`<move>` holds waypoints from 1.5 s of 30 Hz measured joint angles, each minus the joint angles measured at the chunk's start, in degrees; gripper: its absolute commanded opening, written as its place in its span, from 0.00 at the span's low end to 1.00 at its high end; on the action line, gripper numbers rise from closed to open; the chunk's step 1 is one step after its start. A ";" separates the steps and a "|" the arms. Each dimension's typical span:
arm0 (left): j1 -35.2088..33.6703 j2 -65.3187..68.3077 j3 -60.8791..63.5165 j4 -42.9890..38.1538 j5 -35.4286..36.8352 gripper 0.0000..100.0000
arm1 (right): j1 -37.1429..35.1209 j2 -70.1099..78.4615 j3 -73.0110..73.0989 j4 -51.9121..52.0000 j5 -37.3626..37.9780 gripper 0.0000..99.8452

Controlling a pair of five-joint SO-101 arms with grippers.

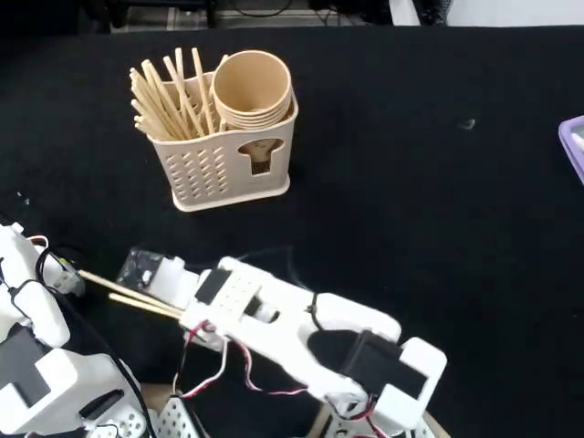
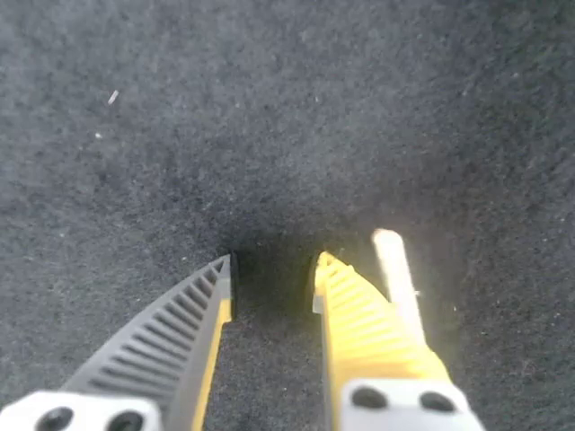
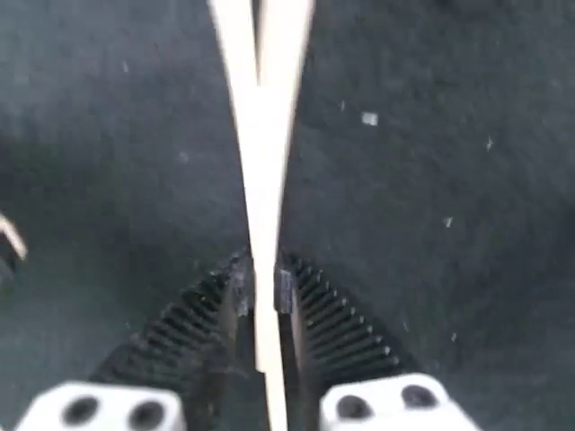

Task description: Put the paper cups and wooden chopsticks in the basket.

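Pair of wooden chopsticks (image 1: pixel 128 294) sits clamped between the closed fingers of the right gripper (image 3: pixel 263 278) at the near left of the black-clothed table (image 1: pixel 411 210). The right wrist view shows the 2 sticks running straight out along the line of the jaws. Seen from above, their long axis lies roughly left to right, with the free ends angled slightly far and pointing at the left arm. The left gripper (image 2: pixel 269 274) hangs there with its jaws spread and nothing between them, and 1 stick tip passes just beside its yellow finger rather than into the gap. Whether the pair rests on the cloth or is held just off it cannot be told. The basket (image 1: pixel 219 173) stands well apart, farther back and a little to the right of the held pair. A stack of paper cups (image 1: pixel 253 87) is nested in its right compartment and the bundled chopsticks (image 1: pixel 169 91) stand upright in its left one. The right arm looks the better placed to deliver, since it has the grip and lies nearer the basket. The pair is near level now, so it probably has to be tipped toward upright over the left compartment before it is let go.
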 measured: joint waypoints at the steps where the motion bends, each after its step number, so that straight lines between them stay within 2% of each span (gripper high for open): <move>1: 0.00 0.00 0.00 0.00 0.00 0.16 | 0.88 -0.35 0.00 0.70 0.62 0.01; 10: 0.00 0.00 0.00 0.00 0.00 0.16 | 7.47 -18.37 9.93 5.36 7.47 0.01; 16: 0.00 0.00 0.00 0.00 0.00 0.16 | 15.30 -24.35 19.52 2.46 11.69 0.02; 20: 0.00 0.00 0.00 0.00 0.00 0.16 | 18.20 -24.44 20.75 1.85 13.01 0.16; 23: 0.00 0.00 0.00 0.00 0.00 0.16 | 18.02 -24.44 20.75 1.85 13.27 0.25; 27: 0.00 0.00 0.00 0.00 0.00 0.16 | 15.12 -24.44 18.99 1.85 13.27 0.26; 35: 0.00 0.00 0.00 0.00 0.00 0.16 | 7.56 -23.21 14.15 -4.31 6.86 0.26; 45: 0.00 0.00 0.00 0.00 0.00 0.16 | 7.56 -0.97 0.35 -4.66 6.68 0.26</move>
